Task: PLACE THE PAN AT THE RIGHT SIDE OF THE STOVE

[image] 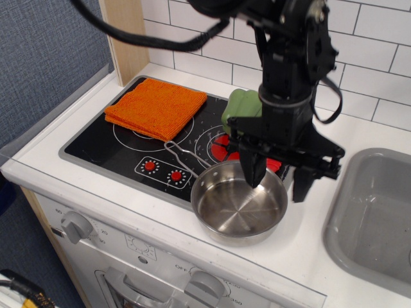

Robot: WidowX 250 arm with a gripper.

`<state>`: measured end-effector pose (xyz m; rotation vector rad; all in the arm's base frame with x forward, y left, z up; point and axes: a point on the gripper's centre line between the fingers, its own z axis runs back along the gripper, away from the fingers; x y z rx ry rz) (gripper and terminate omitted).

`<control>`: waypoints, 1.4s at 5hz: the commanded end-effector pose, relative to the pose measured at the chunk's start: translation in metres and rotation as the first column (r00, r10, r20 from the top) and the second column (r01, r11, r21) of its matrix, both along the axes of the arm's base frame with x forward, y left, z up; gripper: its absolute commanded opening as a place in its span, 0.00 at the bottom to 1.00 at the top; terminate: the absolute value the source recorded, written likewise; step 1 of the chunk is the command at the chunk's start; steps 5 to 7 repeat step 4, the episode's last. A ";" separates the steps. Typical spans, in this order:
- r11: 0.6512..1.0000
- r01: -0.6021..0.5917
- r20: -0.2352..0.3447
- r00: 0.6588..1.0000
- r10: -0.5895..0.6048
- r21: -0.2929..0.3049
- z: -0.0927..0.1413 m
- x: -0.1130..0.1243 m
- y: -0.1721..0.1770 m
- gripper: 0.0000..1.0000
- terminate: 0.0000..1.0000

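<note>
Your gripper (278,178) hangs with fingers spread, gripping nothing, above the pan's (239,208) far rim. The pan sits at the stove's (96,144) front right corner, counter (308,250) open toward the sink (372,218).

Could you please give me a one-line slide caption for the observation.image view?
Open pincer poised above the pan resting at the front right corner of the stove.
</note>
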<state>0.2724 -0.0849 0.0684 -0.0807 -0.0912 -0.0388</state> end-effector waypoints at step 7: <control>0.998 0.013 0.036 0.999 -0.015 0.062 0.006 0.008 0.020 1.00 1.00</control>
